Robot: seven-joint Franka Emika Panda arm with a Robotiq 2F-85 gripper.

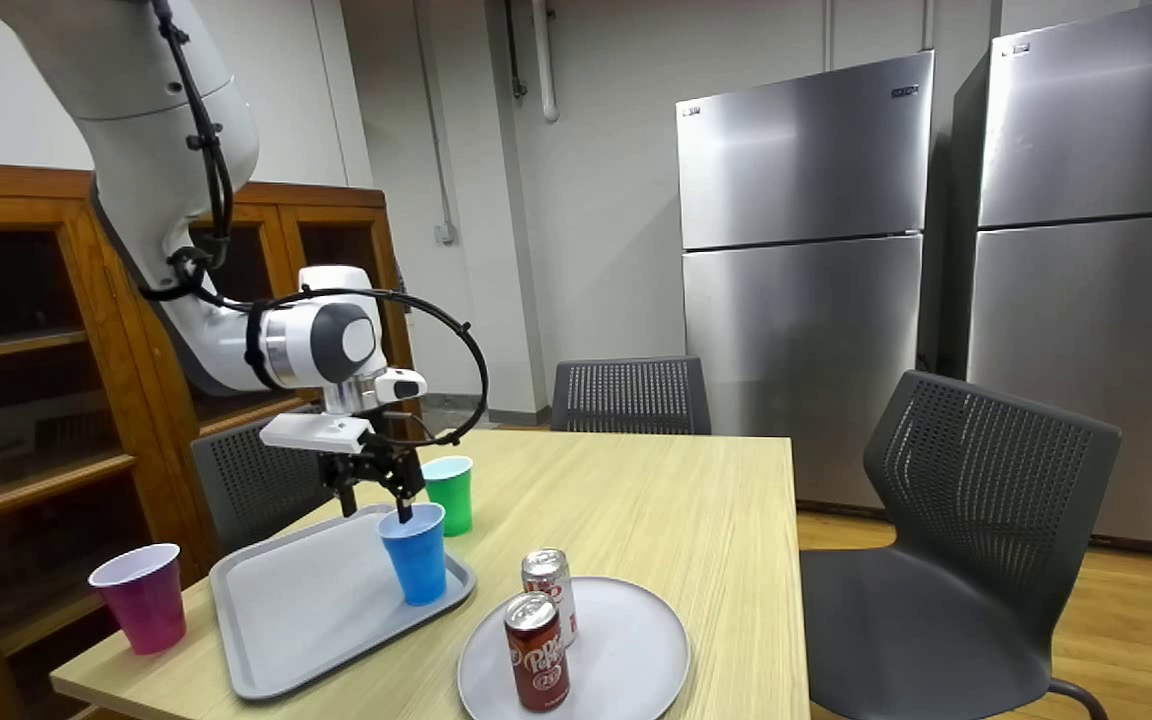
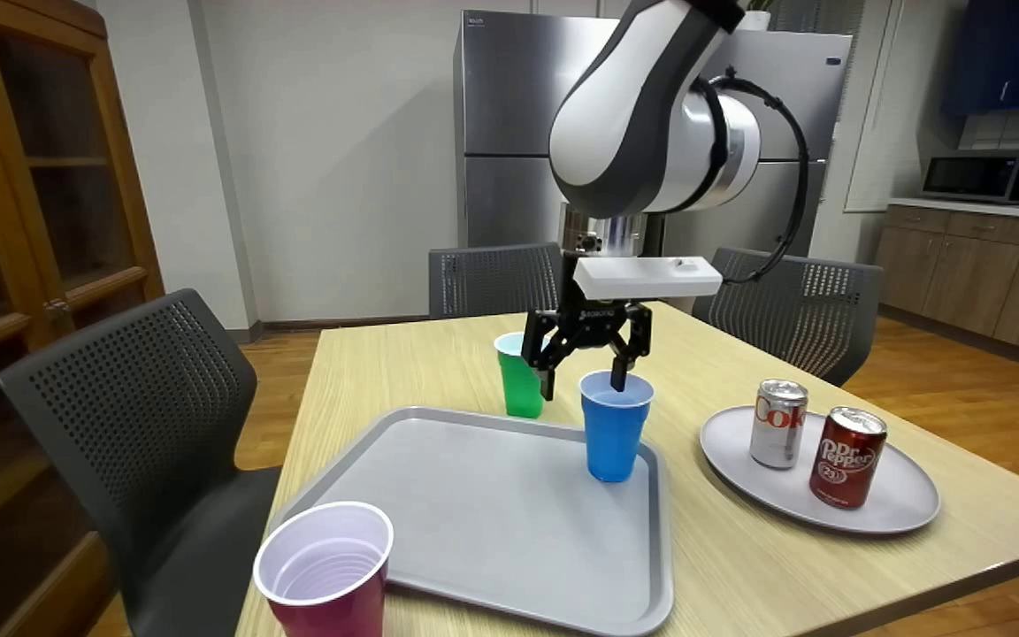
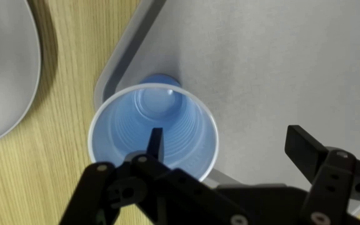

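A blue cup (image 1: 418, 562) stands upright near a corner of the grey tray (image 1: 306, 600); both also show in an exterior view, the cup (image 2: 613, 442) and the tray (image 2: 474, 522). My gripper (image 2: 582, 383) is open with its fingers pointing down at the cup's rim. In the wrist view, one finger of the gripper (image 3: 225, 132) is over or just inside the mouth of the blue cup (image 3: 180, 137). The other finger is outside the cup, above the tray (image 3: 255, 78). Nothing is gripped. Whether the inner finger touches the cup wall cannot be told.
A green cup (image 2: 520, 380) stands behind the tray. A purple cup (image 1: 146, 610) stands by the tray's other end. A round grey plate (image 2: 907, 504) holds a Dr Pepper can (image 2: 846, 464) and a Diet Coke can (image 2: 777, 425). Chairs surround the wooden table (image 1: 636, 500).
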